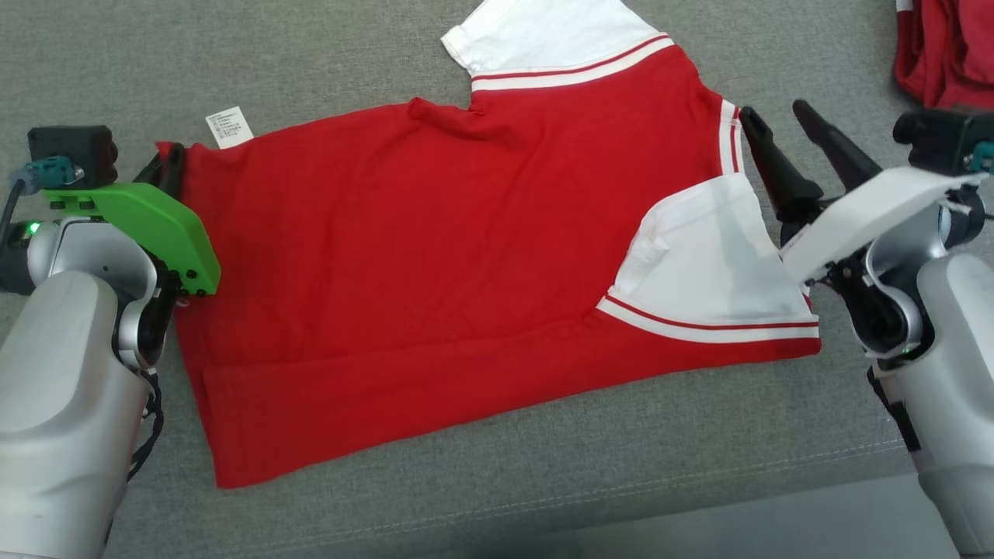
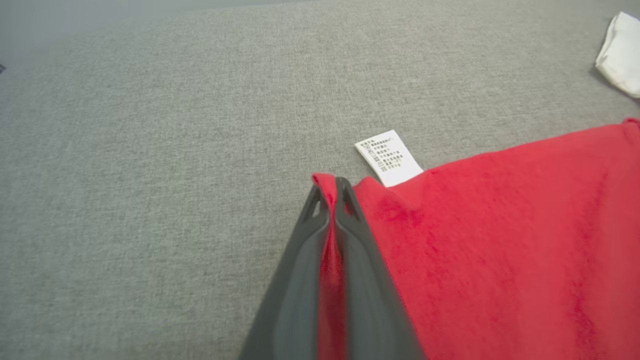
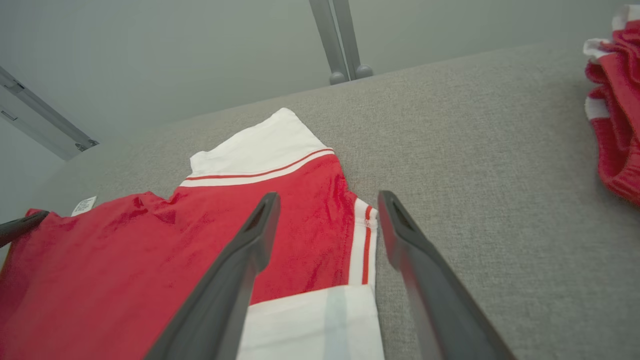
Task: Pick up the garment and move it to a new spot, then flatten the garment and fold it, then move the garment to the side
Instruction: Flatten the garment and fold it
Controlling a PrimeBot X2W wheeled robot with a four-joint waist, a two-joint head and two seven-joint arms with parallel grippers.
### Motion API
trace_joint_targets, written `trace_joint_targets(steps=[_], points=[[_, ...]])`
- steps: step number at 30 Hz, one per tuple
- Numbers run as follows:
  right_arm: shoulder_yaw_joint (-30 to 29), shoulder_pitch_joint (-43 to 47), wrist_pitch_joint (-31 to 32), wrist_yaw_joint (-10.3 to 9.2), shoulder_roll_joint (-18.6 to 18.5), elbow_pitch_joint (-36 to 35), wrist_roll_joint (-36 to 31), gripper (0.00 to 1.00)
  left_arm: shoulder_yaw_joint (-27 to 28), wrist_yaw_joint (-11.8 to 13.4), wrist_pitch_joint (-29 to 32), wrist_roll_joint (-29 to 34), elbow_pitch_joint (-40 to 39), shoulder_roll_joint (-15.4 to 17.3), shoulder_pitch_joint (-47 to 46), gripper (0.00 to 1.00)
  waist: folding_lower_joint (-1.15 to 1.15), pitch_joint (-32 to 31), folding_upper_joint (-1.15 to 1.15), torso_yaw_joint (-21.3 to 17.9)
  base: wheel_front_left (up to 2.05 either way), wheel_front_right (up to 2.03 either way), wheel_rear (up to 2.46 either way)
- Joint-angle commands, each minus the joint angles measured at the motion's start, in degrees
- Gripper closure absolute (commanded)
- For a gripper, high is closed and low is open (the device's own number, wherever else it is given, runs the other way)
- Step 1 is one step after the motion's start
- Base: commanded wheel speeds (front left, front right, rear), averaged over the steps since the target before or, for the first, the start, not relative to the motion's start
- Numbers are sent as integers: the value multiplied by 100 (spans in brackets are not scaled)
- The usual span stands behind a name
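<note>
The left gripper (image 2: 330, 187) clamps its fingers (image 2: 362, 260) on a corner of the red shirt (image 1: 404, 256) spread on the grey worktop (image 1: 543, 481). The right gripper (image 1: 776, 115) hangs at the shirt's striped edge, fingers apart.

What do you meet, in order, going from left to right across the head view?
The left gripper, white care label, red garment, right gripper, second garment at the far right.

Left tool (image 2: 330, 187) clamped on garment (image 2: 500, 240) corner
</note>
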Motion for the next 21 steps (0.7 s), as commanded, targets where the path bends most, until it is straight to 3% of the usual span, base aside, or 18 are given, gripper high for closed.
trace_joint_targets(steps=[1,8,21], points=[[43,-245,149,0,-51,-31,-103,0,-12,-36,-72,-13,-101,-31,1,100,0,-14,0,79,0,0,0],[326,-1522,1022,0,-272,369,-546,0,-177,-21,-410,138,-744,-149,138,100,0,147,0,474,0,0,0],[489,-3563,1711,0,-159,2348,-1278,0,-512,-27,-902,272,-1229,-777,-163,100,0,829,0,1510,0,0,0]])
